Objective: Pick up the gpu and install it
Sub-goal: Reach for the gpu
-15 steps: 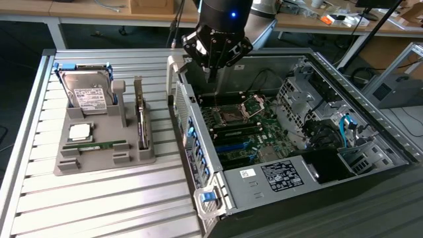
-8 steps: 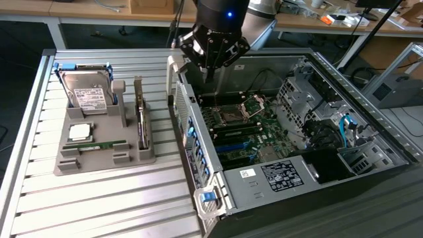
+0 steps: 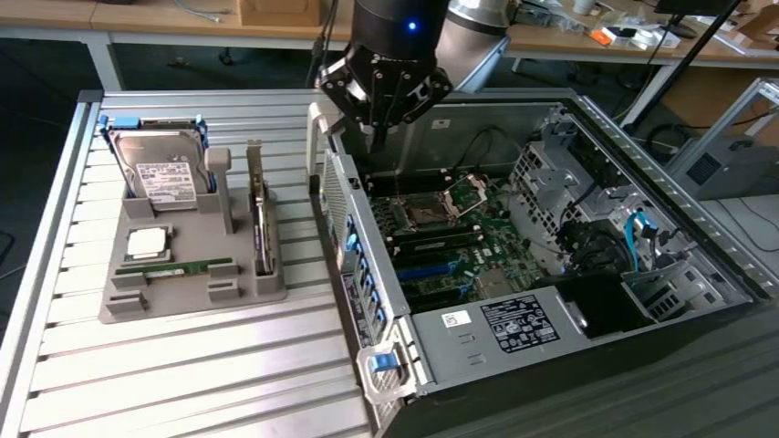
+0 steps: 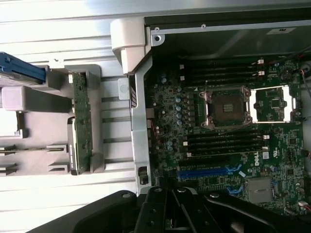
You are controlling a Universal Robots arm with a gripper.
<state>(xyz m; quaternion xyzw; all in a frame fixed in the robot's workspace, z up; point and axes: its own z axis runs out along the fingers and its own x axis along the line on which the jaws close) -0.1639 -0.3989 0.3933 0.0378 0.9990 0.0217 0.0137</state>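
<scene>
The gpu (image 3: 258, 222) stands on edge in a slot of the grey holder (image 3: 244, 294), a thin card with a metal bracket at its far end. In the wrist view the gpu (image 4: 80, 121) shows edge-on beside the case wall. My gripper (image 3: 378, 139) hangs above the far corner of the open computer case (image 3: 487, 328), to the exterior view's right of the gpu and well clear of it. Its fingers (image 4: 154, 206) are shut together with nothing between them. The motherboard (image 4: 228, 126) lies below, with a blue expansion slot (image 4: 204, 171).
The holder also carries a hard drive (image 3: 164, 173) in a blue frame, a square processor chip (image 3: 148, 242) and a green memory stick (image 3: 182, 269). The case's side wall (image 3: 353, 246) stands between the holder and the motherboard. Drive cages and cables (image 3: 608, 237) crowd the case's right side.
</scene>
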